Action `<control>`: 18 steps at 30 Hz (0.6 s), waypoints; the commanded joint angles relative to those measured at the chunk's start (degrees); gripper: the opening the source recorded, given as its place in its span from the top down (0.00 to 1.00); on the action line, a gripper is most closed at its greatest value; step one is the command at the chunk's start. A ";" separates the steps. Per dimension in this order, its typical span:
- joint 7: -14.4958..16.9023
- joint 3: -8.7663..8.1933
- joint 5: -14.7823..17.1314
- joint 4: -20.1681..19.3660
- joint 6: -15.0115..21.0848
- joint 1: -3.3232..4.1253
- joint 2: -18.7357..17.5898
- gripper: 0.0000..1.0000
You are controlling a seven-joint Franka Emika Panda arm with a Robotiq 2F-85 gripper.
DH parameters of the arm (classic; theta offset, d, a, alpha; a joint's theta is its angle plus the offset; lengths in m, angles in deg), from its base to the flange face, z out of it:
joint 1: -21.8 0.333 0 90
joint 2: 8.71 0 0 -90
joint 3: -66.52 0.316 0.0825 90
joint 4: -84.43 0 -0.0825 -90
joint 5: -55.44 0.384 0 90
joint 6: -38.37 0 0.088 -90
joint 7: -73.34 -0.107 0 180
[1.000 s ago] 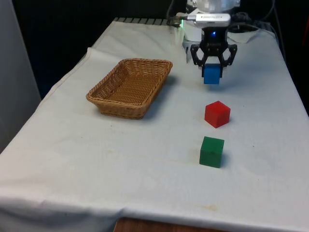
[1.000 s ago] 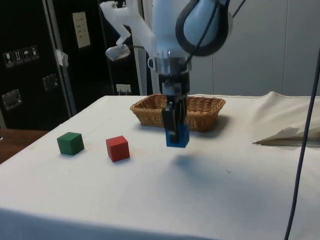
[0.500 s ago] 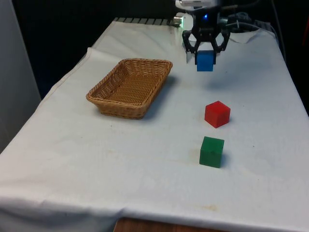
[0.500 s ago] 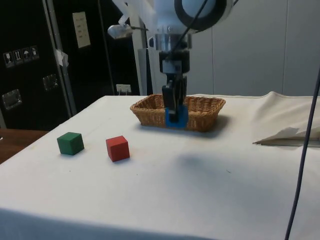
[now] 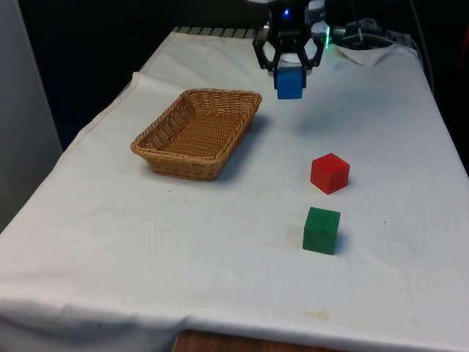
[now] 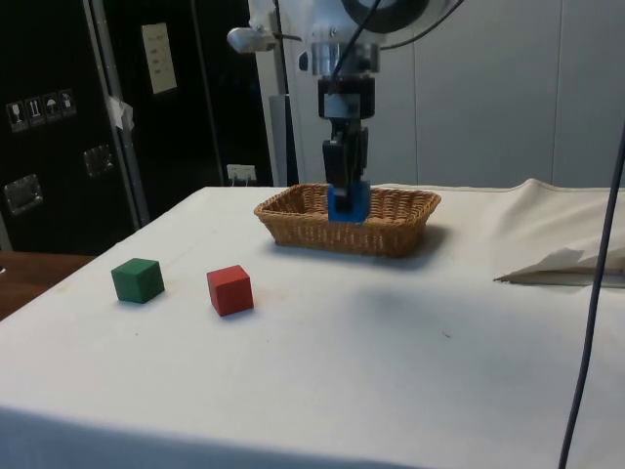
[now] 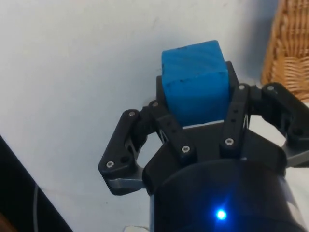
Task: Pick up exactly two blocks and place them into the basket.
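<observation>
My gripper is shut on a blue block, held in the air above the cloth just off the far right corner of the wicker basket. From the side, the blue block hangs in front of the basket, with the gripper above it. In the wrist view the blue block sits between the fingers, and the basket's rim shows beside it. A red block and a green block rest on the cloth at the front view's right, nearer the camera.
The basket holds nothing that I can see. The red block and green block stand apart from each other. Crumpled cloth lies at the table's far end near the robot's base.
The gripper has risen with the blue block and moved towards the front view's left, closer to the basket. The red and green blocks have not moved.
</observation>
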 commanded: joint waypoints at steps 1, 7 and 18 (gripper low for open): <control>0.57 -0.52 -0.52 0.34 -0.46 -0.40 -0.17 0.99; 3.55 -3.09 -0.17 0.97 -0.46 -0.40 -0.86 0.99; 8.42 -7.56 -0.11 2.69 -0.11 -0.52 -3.09 0.99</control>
